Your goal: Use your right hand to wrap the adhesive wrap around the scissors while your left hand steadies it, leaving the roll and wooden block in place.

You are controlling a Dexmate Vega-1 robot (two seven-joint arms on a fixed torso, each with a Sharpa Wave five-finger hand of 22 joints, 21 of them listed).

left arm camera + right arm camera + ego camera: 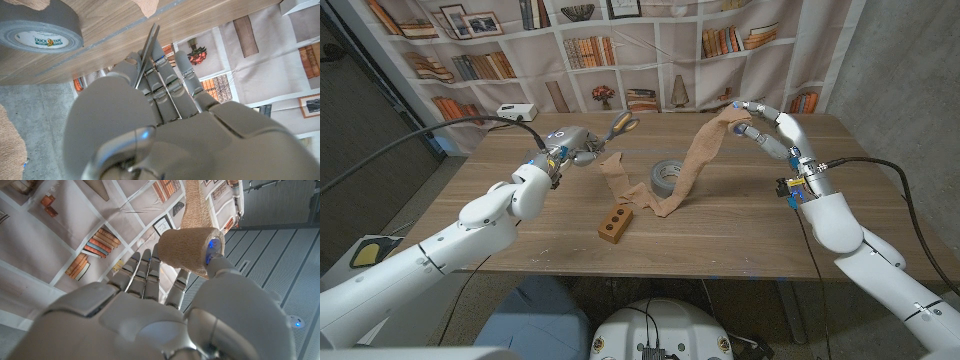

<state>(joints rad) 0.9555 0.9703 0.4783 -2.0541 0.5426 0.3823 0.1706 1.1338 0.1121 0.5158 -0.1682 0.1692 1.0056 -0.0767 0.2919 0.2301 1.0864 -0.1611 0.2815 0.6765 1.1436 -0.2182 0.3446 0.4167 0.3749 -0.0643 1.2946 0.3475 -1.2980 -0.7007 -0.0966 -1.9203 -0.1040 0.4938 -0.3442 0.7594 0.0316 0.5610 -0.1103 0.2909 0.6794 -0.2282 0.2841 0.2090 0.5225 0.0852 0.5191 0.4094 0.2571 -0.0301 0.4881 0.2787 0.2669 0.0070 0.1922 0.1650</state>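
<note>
Scissors (pixel 616 131) with yellow-grey handles sit in the left hand (pixel 572 148), whose fingers close around them above the table (pixel 740 215); the blades (pixel 148 50) show between the fingers (pixel 170 80). Tan adhesive wrap (pixel 692 165), crinkled and loose, trails from its loose end on the table past the wooden block (pixel 616 224) and grey tape roll (pixel 667 174), then rises to the right hand (pixel 767 131), which pinches the small wrap roll (pixel 191 250) held aloft.
</note>
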